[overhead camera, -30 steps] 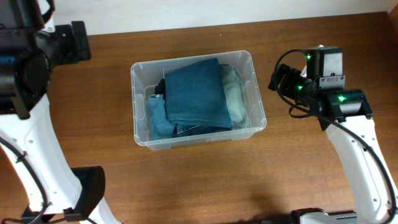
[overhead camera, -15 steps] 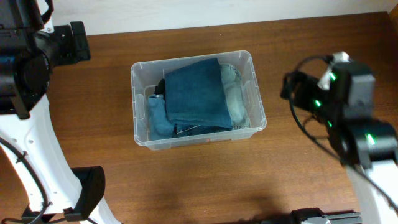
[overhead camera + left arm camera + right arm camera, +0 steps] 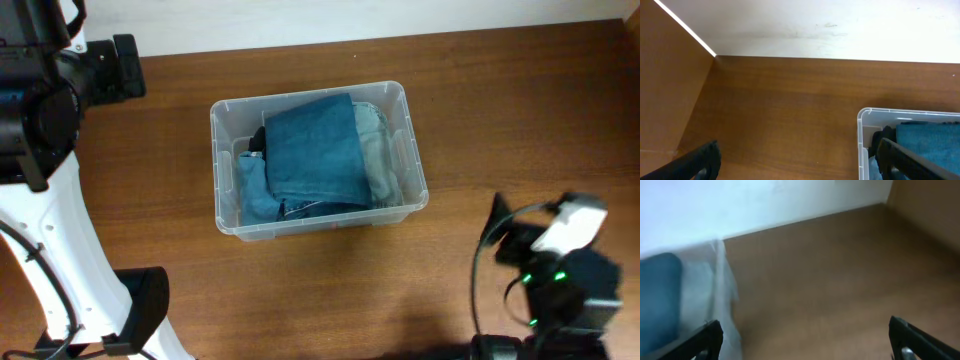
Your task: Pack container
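The clear plastic container [image 3: 216, 160] stands mid-table, filled with folded blue denim clothes [image 3: 315, 150]; a dark blue piece lies on top. My left gripper [image 3: 128, 65] is at the far left, apart from the container. In the left wrist view its fingers [image 3: 797, 160] are spread wide and empty, with the container's corner [image 3: 860, 140] and the blue cloth [image 3: 930, 135] at lower right. My right gripper [image 3: 498, 228] is at the near right, away from the container. The right wrist view is blurred; its fingers [image 3: 805, 340] are wide apart over bare wood, with the container wall [image 3: 722, 290] at left.
The brown wooden table [image 3: 480, 110] ends at a white wall [image 3: 300, 20] along the back. My left arm's white links [image 3: 50, 240] run down the left side. A black base [image 3: 145, 300] sits at the near left.
My right arm has swung back from beside the container's right side to the table's near right corner. The left arm and the container have not moved.
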